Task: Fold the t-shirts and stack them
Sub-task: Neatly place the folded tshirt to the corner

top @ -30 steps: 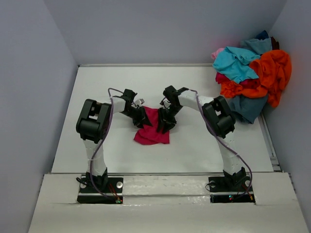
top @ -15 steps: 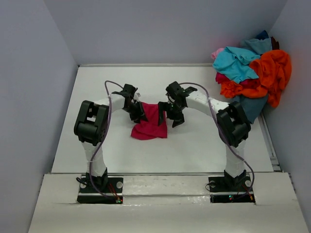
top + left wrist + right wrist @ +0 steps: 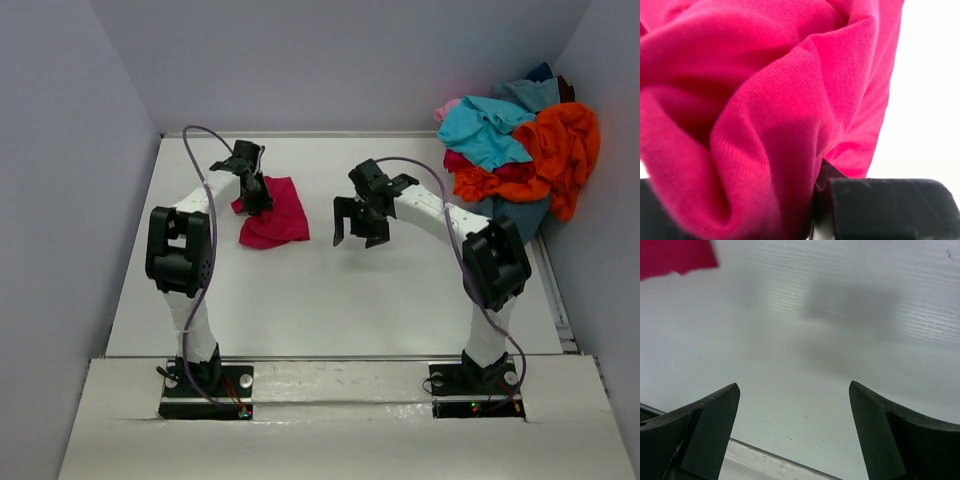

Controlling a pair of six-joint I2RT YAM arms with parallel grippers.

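A crimson-magenta t-shirt (image 3: 278,222) lies bunched on the white table (image 3: 330,290), left of centre. My left gripper (image 3: 253,193) is shut on the shirt's left edge. In the left wrist view the crimson cloth (image 3: 765,100) fills the frame, pinched between the dark fingers (image 3: 885,207). My right gripper (image 3: 357,235) hovers over bare table to the right of the shirt, open, nothing between its fingers (image 3: 705,425). Only a corner of the crimson shirt (image 3: 670,255) shows in the right wrist view. More t-shirts sit piled at the back right: turquoise (image 3: 485,130), orange (image 3: 565,140), pink (image 3: 447,108).
The pile leans into the back right corner against the walls, with a dark blue piece (image 3: 540,72) on top and grey-blue cloth (image 3: 510,220) at its foot. Grey walls close the table on three sides. A raised ledge (image 3: 340,370) runs along the near edge.
The right gripper opened, let go of the crimson shirt and drew away to the right. The left gripper dragged the shirt back and to the left.
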